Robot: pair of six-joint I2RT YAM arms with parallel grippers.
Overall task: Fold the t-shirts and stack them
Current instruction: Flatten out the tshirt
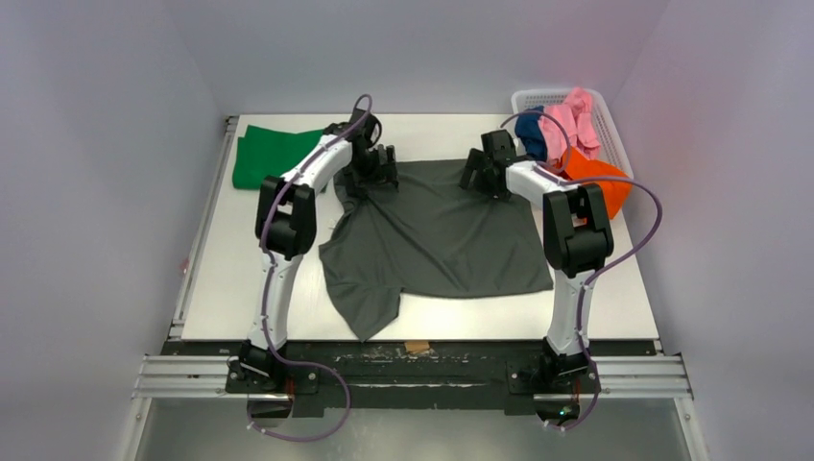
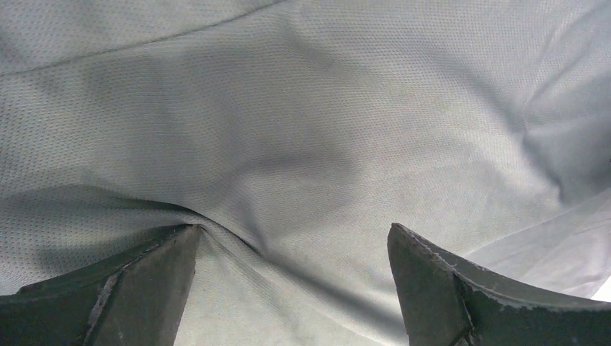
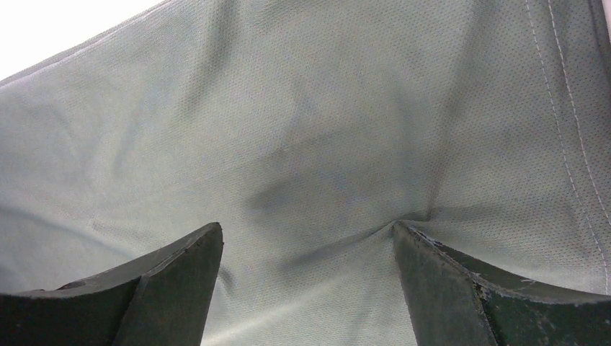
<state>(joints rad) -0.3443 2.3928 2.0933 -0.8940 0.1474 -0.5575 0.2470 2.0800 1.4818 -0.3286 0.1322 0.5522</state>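
The dark grey t-shirt lies spread on the table middle, one sleeve hanging toward the front edge. My left gripper is open, pressed down on the shirt's far left corner; in the left wrist view its left fingertip pushes a fold into the cloth. My right gripper is open on the far right corner; in the right wrist view its right fingertip dents the cloth. The bright green t-shirt lies folded at the far left. Pink, navy and orange t-shirts sit at the basket.
The white lattice basket stands at the far right corner, holding the pink and navy shirts, with the orange one spilling over its near side. A small brown scrap lies at the table's front edge. Grey walls enclose the table.
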